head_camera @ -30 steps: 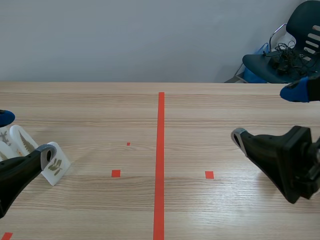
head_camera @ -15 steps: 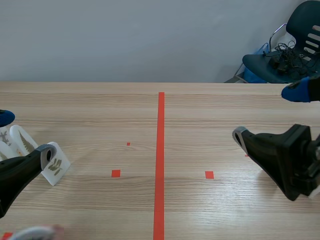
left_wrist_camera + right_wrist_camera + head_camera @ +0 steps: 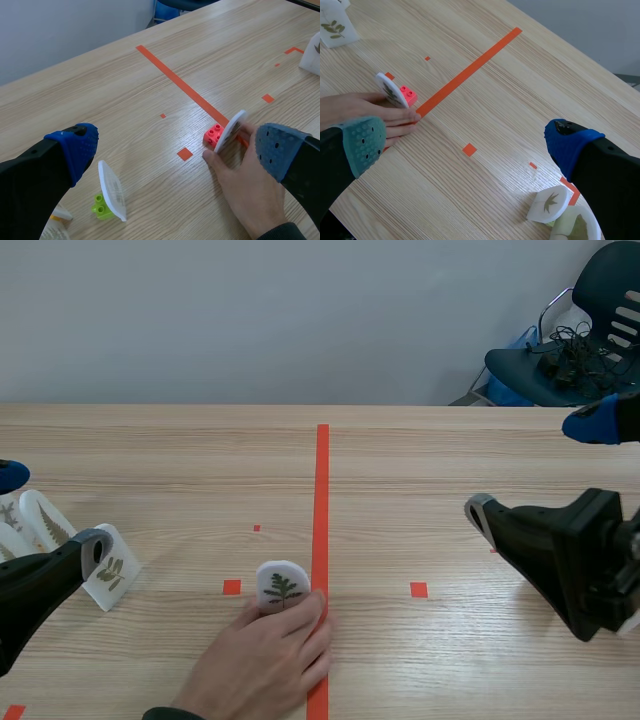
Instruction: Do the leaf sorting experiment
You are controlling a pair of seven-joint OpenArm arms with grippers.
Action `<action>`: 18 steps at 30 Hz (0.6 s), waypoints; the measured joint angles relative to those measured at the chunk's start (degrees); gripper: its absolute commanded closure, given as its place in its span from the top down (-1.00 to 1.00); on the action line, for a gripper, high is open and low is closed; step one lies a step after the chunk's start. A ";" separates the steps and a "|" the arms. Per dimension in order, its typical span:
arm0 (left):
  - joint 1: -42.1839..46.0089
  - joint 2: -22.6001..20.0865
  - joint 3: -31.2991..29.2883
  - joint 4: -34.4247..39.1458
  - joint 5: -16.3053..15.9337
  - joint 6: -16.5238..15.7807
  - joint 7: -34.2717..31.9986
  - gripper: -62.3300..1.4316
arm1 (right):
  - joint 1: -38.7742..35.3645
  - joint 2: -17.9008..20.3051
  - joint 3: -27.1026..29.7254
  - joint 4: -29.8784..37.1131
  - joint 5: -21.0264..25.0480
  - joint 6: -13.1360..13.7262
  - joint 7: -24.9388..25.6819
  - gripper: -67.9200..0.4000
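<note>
Since half a second ago a person's hand (image 3: 265, 660) has come in from the near edge. It now touches a leaf card (image 3: 282, 587) that stands upright on a red brick (image 3: 214, 135), just beside the centre tape. Left gripper (image 3: 176, 149) and right gripper (image 3: 466, 141) both hang wide and empty, one on either side, over the surface (image 3: 450, 460). Reaching in now would likely strike the hand. A high pinch could also tip the card off its small base.

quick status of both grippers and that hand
left gripper: open, empty
right gripper: open, empty
person's hand: touching the white oval leaf card on its red plastic brick
</note>
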 measured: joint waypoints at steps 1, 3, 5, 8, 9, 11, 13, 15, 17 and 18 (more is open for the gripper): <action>0.00 0.00 0.00 0.00 0.00 0.00 0.00 1.00 | 0.00 0.00 0.00 0.00 0.00 0.00 0.00 1.00; 0.00 0.00 0.00 0.00 0.00 0.00 0.00 1.00 | 0.00 0.00 0.00 0.00 0.00 0.00 0.00 1.00; 0.00 0.00 0.00 0.00 0.00 0.00 0.00 1.00 | 0.00 0.00 0.00 0.00 0.00 0.00 0.00 1.00; 0.00 0.00 0.00 0.00 0.00 0.00 0.00 1.00 | 0.00 0.00 0.00 0.00 0.00 0.00 0.00 1.00; 0.00 0.00 0.00 0.00 0.00 0.00 0.00 1.00 | 0.00 0.00 0.00 0.00 0.00 0.00 0.00 1.00; 0.00 0.00 0.02 0.00 0.00 0.00 0.22 1.00 | 0.00 0.00 0.00 0.00 0.00 0.00 0.00 1.00; 0.00 0.00 0.02 0.02 -0.02 -0.02 2.01 1.00 | 0.00 0.00 0.00 0.00 0.00 0.00 0.00 1.00; 0.02 0.00 0.02 0.02 0.02 -0.17 3.41 1.00 | 0.00 0.00 0.00 0.00 0.00 0.00 0.00 1.00; 0.00 0.00 0.35 0.02 0.00 -0.20 3.48 1.00 | 0.02 0.00 0.00 0.00 0.00 0.00 0.00 1.00; -0.02 0.00 0.90 0.02 0.00 -0.26 3.91 1.00 | 0.09 0.00 0.00 0.00 0.00 0.00 0.00 1.00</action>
